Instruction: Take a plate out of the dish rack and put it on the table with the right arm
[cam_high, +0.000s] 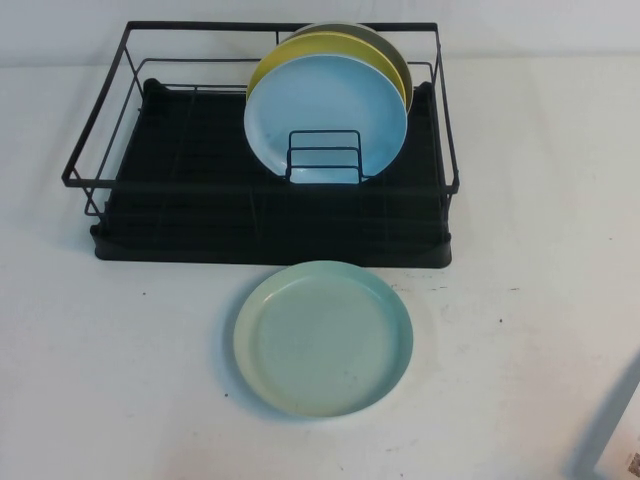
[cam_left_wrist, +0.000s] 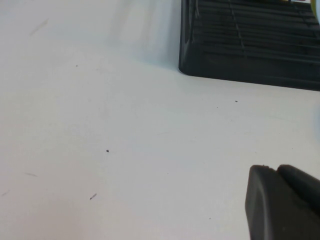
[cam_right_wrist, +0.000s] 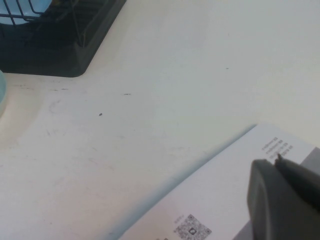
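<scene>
Plate (cam_high: 323, 338) lies flat on the table (cam_high: 120, 380), just near of the dish rack (cam_high: 270, 215), centred, touching the tray edge. Placement looks done. Sky-blue plate (cam_high: 325, 115) and yellow plate (cam_high: 300, 50) stand upright in the rack's far right part, behind the wire divider (cam_high: 324, 157). Left gripper (cam_left_wrist: 282, 202): only a dark corner shows in the left wrist view, low over bare table near the rack's left corner; fingers shut on nothing. Right gripper (cam_right_wrist: 282, 200): likewise a corner, above a printed sheet (cam_right_wrist: 225, 200) at the near right; shut on nothing. Judgement: plate seems light, rigid, smooth, likely slippery; the raised rim is the place to pinch.
</scene>
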